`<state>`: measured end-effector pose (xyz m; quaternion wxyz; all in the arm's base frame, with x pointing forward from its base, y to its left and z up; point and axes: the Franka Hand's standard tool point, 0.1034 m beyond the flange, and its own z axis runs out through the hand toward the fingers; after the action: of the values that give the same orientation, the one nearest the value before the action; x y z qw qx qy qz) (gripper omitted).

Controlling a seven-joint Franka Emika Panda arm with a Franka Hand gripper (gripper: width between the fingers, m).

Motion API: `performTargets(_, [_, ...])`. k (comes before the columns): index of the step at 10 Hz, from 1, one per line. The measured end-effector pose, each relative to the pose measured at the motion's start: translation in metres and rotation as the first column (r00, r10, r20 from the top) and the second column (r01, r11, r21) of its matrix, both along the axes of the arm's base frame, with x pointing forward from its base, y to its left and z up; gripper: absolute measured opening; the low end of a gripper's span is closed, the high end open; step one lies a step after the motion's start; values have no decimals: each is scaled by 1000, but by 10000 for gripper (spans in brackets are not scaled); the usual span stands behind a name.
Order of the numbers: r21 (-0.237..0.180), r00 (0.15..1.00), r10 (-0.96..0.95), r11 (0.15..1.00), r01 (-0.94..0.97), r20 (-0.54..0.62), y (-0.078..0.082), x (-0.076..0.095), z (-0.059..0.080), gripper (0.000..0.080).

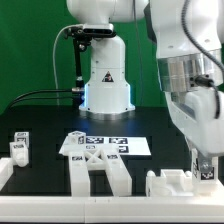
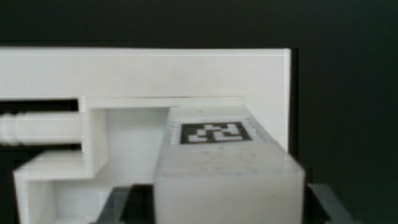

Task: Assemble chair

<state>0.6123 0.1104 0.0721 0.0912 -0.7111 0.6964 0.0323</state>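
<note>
Gripping a tagged white block [image 2: 222,165] of the chair, the gripper [image 1: 205,170] is part-closed on it at the exterior view's near right of the black table [image 1: 40,130]. The block sits just beside a larger white slab [image 2: 160,70]; whether they are joined is unclear. Assembly looks early. A slotted piece [image 1: 100,172] lies loose near the middle and a small piece [image 1: 20,148] at the left. The marker board [image 1: 105,145] lies farther back, obstructing nothing.

Bright, even room light flattens the white chair parts [image 1: 100,172] against the black table [image 1: 45,128], leaving only faint soft shadows, while the close wrist view is grainy, its white block [image 2: 222,170] dull and blurred.
</note>
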Motion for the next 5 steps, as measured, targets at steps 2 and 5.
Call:
performTargets(2, [-27, 989, 149, 989, -148, 20, 4, 1, 2, 548])
performTargets(5, [-86, 791, 611, 789, -608, 13, 14, 0, 7, 643])
